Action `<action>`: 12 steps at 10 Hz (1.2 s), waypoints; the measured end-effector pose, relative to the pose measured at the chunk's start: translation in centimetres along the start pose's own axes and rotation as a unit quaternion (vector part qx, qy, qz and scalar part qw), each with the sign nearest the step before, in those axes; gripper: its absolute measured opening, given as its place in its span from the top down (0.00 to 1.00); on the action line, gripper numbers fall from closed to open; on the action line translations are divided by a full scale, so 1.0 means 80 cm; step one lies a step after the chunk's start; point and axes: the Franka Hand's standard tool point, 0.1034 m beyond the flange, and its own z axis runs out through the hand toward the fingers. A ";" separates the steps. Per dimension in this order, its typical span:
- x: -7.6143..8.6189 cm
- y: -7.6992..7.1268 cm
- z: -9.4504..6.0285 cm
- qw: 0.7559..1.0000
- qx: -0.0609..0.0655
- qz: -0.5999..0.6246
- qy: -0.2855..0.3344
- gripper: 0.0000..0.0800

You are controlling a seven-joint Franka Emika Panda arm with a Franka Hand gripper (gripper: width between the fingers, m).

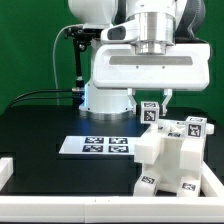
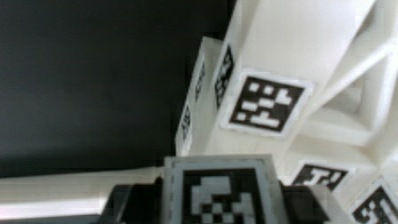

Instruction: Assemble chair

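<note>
The half-built chair [image 1: 172,150] stands on the counter [image 1: 40,135] just beside the marker board [image 1: 97,146]. Fingers [image 1: 147,103] pinch its upright piece; next, judging, press it home.

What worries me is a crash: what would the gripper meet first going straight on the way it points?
Probably the chunky white plastic chair with square tags, just below the gripper; a tagged part already sits between its jaws, contact unclear.
</note>
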 end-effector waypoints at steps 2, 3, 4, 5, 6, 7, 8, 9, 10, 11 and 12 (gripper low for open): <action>0.000 -0.007 0.005 1.000 0.000 -0.001 -0.001 0.65; -0.002 -0.011 0.007 1.000 0.001 -0.003 0.000 0.65; -0.003 -0.010 0.009 1.000 0.000 -0.006 -0.001 0.65; -0.005 -0.009 0.011 1.000 -0.001 -0.008 0.000 0.65; -0.008 -0.008 0.013 1.000 -0.002 -0.009 0.001 0.65; -0.008 -0.007 0.014 1.000 -0.003 -0.011 0.005 0.65; -0.008 -0.006 0.015 1.000 -0.003 -0.016 0.008 0.65; -0.007 -0.006 0.016 1.000 -0.004 -0.020 0.011 0.65; -0.004 -0.005 0.017 0.999 -0.005 -0.026 0.019 0.65; -0.003 -0.006 0.018 0.999 -0.005 -0.027 0.024 0.65; -0.003 -0.006 0.018 0.999 -0.005 -0.028 0.024 0.65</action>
